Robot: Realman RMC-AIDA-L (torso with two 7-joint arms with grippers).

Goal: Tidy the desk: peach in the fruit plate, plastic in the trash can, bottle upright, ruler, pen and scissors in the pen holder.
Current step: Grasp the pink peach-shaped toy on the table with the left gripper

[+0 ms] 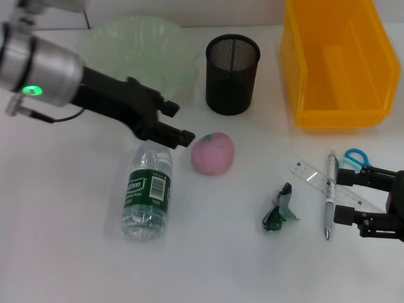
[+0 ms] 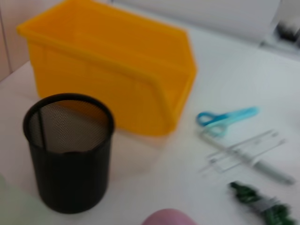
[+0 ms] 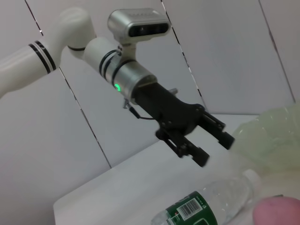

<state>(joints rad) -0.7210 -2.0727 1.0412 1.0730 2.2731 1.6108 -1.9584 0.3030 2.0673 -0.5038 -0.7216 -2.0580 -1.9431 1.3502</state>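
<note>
The pink peach (image 1: 213, 153) rests on the white desk (image 1: 63, 252), in front of the pale green fruit plate (image 1: 136, 47). My left gripper (image 1: 185, 122) hovers open just left of the peach and above the cap end of the bottle (image 1: 147, 191), which lies on its side. The right wrist view shows the left gripper (image 3: 216, 151) with its jaws apart and empty. The dark green plastic (image 1: 278, 211) lies mid-right. Beside it the ruler (image 1: 315, 178), pen (image 1: 329, 201) and scissors (image 1: 355, 157) lie together. My right gripper (image 1: 341, 197) stands open at them, well above the ruler.
The black mesh pen holder (image 1: 233, 74) stands at the back centre, with the yellow trash can (image 1: 338, 63) to its right. Bare tabletop lies along the front and at the front left.
</note>
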